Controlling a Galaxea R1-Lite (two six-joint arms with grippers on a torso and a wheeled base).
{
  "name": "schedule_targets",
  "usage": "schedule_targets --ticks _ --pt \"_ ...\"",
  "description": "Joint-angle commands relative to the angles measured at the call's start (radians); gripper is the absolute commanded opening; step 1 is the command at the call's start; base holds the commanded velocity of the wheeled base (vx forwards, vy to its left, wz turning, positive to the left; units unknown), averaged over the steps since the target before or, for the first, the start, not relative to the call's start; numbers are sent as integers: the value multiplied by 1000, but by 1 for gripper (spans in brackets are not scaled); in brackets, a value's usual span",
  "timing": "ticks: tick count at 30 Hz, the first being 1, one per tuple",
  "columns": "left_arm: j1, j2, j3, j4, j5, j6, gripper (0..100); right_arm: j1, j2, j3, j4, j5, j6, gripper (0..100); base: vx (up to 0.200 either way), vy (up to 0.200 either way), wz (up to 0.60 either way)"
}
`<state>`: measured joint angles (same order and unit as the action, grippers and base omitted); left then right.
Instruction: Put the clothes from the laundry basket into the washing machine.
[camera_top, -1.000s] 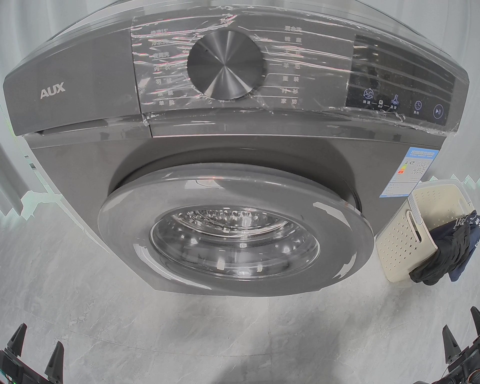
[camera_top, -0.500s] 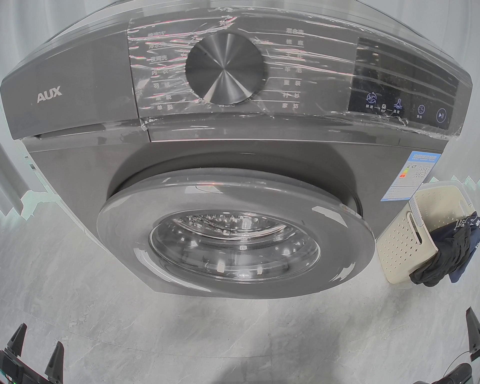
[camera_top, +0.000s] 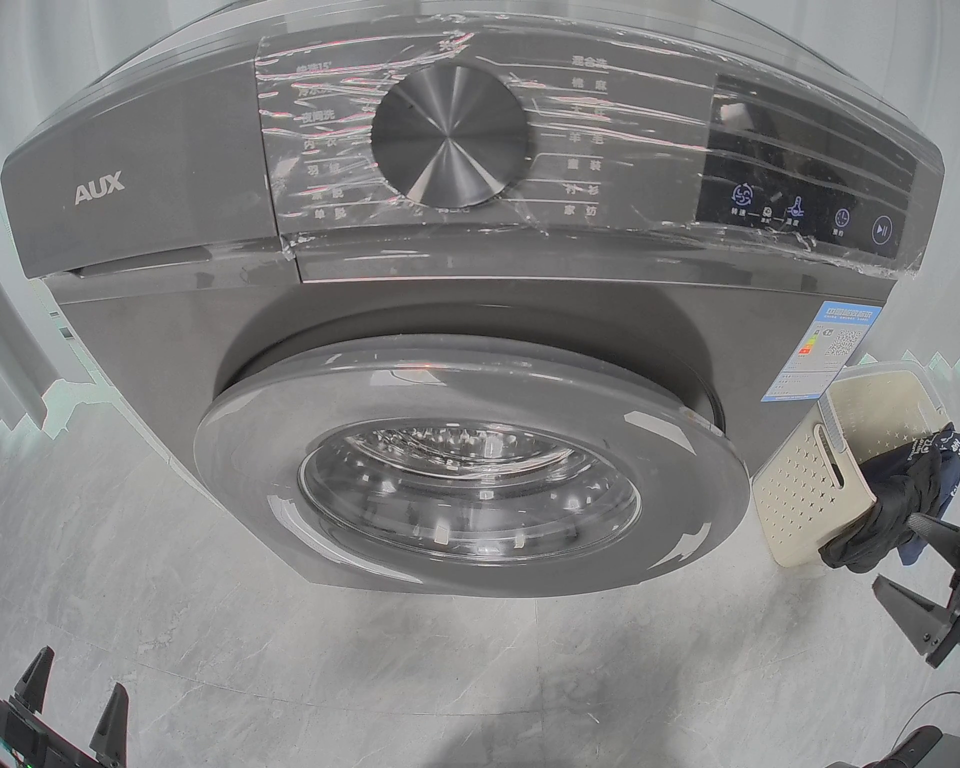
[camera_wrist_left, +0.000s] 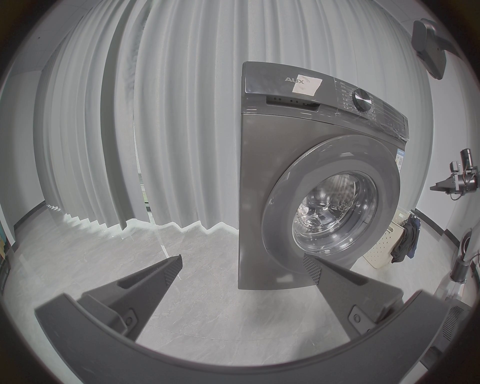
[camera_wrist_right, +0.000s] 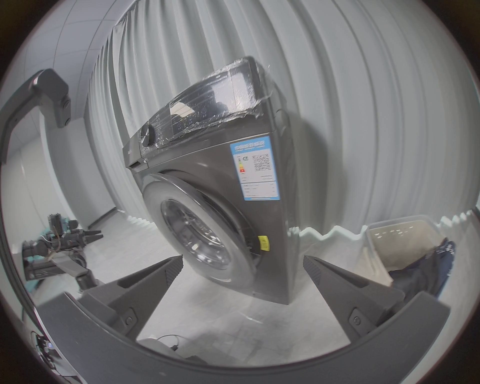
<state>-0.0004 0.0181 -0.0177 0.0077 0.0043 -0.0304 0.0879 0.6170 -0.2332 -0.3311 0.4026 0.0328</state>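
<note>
A grey metallic front-loading washing machine (camera_top: 470, 330) is seen on the smooth, stone-patterned floor (camera_top: 600, 680), its round glass-windowed door (camera_top: 470, 485) slightly open. To its right a cream perforated plastic laundry basket (camera_top: 800, 480) is set, with dark crumpled clothes (camera_top: 890, 500) draped over its rim. The right gripper (camera_top: 892, 550) is held beside the clothes, jaws spread and empty; the left gripper (camera_top: 82, 668) is held at the near left, jaws likewise apart.

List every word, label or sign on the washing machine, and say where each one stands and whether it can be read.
Brand logo: white letters on the washing machine drawer front, legible.
Programme names: beside the dial, under wrinkled film, too small.
Energy sticker: print too small.
Touch panel: icons, including a play/pause sign; captions too small.
White patch on top: no readable print.
</note>
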Motion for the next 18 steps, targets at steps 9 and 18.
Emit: schedule_targets --ticks 9,18 --pt "0 -17 15 0 0 0 100 319 372 6 -217 -123 91 100 0 0 0" --pt "-1 -17 15 0 0 0 100 392 535 -66 -307 -246 104 100 0 0 0"
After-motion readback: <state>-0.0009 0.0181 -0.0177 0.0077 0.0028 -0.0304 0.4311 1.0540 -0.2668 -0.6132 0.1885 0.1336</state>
